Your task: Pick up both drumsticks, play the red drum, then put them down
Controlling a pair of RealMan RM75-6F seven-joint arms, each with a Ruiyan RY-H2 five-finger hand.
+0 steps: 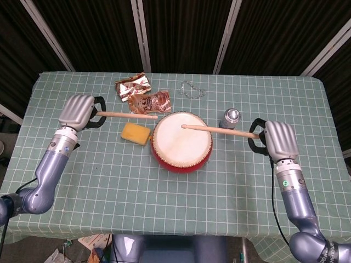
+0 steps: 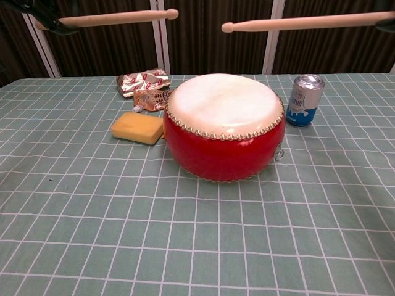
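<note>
The red drum with its white skin stands mid-table. My left hand grips a wooden drumstick, whose tip hangs near the drum's left rim. My right hand grips the other drumstick, with its tip held in the air over the drum skin. In the chest view both sticks sit high above the drum, and only dark edges of the hands show at the top corners.
A yellow sponge lies just left of the drum. A blue can stands at its right, under the right stick. Foil snack packets and a small chain lie behind, on the checked cloth.
</note>
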